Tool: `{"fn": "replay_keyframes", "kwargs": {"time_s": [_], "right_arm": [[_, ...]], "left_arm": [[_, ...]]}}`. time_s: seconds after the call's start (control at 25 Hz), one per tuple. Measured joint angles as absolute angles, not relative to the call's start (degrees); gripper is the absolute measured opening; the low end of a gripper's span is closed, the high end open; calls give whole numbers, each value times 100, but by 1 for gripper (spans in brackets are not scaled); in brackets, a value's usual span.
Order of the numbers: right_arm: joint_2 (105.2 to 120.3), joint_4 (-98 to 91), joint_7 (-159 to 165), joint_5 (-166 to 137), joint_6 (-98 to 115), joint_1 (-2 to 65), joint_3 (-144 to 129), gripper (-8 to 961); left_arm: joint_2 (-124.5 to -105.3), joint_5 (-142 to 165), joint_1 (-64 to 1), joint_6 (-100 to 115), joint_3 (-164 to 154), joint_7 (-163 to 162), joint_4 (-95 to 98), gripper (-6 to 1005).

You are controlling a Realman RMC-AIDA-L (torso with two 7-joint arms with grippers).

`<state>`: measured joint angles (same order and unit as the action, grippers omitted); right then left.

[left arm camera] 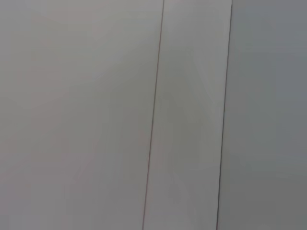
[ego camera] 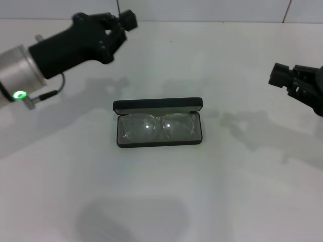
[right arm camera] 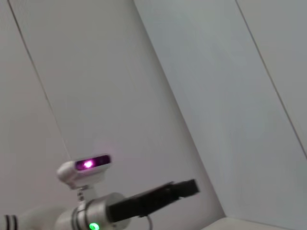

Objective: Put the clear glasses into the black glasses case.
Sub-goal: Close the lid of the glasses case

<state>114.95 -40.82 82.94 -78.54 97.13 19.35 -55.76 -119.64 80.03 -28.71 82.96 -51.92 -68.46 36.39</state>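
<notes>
The case (ego camera: 158,122) is black with grey lining (plain, no pattern). The glasses (ego camera: 158,126) are clear; the table (ego camera: 242,191) is white.

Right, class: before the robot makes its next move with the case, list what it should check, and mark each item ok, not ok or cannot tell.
1. Glasses inside the case: ok, they lie in the grey tray.
2. Lid shut: not ok, it stands open at the back.
3. Glasses fully below the rim: cannot tell.
4. Left gripper clear of the case: ok, raised at the far left.
5. Right gripper clear: ok, off to the right.
6. Table around the case: ok, nothing near it.
</notes>
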Motion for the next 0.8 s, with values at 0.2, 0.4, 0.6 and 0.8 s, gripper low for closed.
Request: {"fn": "replay_keyframes", "kwargs": {"time_s": [0.2, 0.4, 0.6, 0.8], "right_arm": [[11526, -3907, 8148, -7873, 9803, 1882, -5572, 165], [11531, -3696, 8133, -7870, 9974, 1865, -5564, 165], [11531, -3557, 8126, -7864, 9999, 1870, -5609, 166], [11538, -3541, 8120, -7864, 9996, 1936, -5680, 166]], "left_arm": [[-11984, 8040, -3181, 7745, -5672, -6637, 3062, 65], [-12035, 8005, -3314, 7222, -6209, -6570, 2773, 65], [-12037, 7991, -3420, 6728, -6698, -6621, 2611, 65], [-12034, 7987, -3409, 6446, -6730, -6749, 2436, 65]]}}
